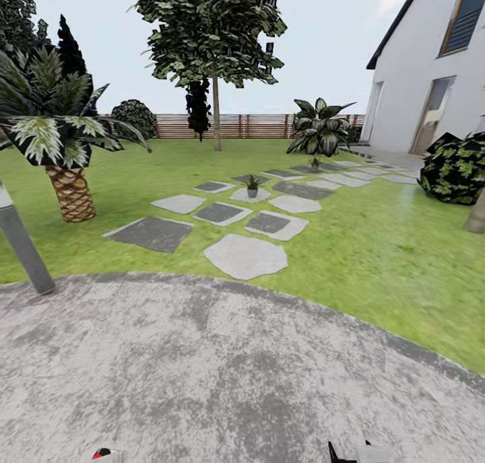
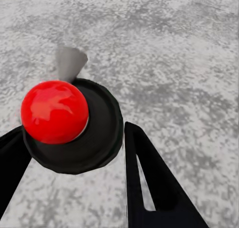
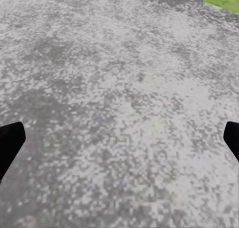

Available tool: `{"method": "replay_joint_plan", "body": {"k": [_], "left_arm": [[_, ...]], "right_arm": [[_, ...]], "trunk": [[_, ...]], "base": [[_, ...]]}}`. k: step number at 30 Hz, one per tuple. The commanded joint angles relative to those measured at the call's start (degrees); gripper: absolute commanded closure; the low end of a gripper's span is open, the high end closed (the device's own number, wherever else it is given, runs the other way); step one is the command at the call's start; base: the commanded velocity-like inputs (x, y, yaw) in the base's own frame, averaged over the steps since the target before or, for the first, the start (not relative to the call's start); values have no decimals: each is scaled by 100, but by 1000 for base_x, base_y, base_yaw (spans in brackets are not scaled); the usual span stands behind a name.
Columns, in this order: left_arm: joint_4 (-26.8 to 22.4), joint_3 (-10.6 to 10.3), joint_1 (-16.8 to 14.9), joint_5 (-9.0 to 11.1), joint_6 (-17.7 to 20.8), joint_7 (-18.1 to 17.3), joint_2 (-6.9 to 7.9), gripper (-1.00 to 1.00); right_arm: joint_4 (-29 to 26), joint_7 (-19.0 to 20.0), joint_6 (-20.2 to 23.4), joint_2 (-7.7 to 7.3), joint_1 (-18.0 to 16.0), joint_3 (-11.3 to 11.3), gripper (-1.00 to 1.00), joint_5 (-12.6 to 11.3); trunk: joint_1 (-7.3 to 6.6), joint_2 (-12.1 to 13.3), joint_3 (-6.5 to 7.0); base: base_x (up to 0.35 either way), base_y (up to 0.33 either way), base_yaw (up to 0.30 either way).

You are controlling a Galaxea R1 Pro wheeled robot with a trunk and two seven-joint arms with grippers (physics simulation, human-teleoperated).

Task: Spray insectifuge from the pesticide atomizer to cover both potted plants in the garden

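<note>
On the grey patio [image 1: 222, 355], atomizer [image 2: 69, 126] clamped in left gripper [image 2: 74, 153]
Best carried upright toward nearest potted plant [image 1: 252, 187], red top forward; right gripper [image 3: 119, 138] spread apart, spare

A palm [image 1: 64, 139] and grey lamp post [image 1: 23, 244] stand left; a white house [image 1: 431, 65] right.

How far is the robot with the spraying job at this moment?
Done: the atomizer sits between the left gripper's fingers, red top up, so the pickup looks complete. In hand: the robot stands on the grey patio, facing the lawn. Left: both potted plants, the near one and the far one, stand far ahead among the stepping stones, with no spray visible. The right gripper is open and holds nothing.
</note>
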Motion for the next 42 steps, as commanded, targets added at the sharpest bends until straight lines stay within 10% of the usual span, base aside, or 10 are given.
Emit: {"method": "replay_joint_plan", "body": {"k": [1,42], "left_arm": [[5,-5,-3,59,-15,-28,1,100],[5,-3,-3,59,-15,-28,1,100]], "right_arm": [[4,-1,-17,0,-3,-10,-100,10],[4,3,-17,0,-3,-10,-100,10]], "trunk": [[2,-2,-5],[2,-2,-5]], "base": [[338,0,0],[338,0,0]]}}
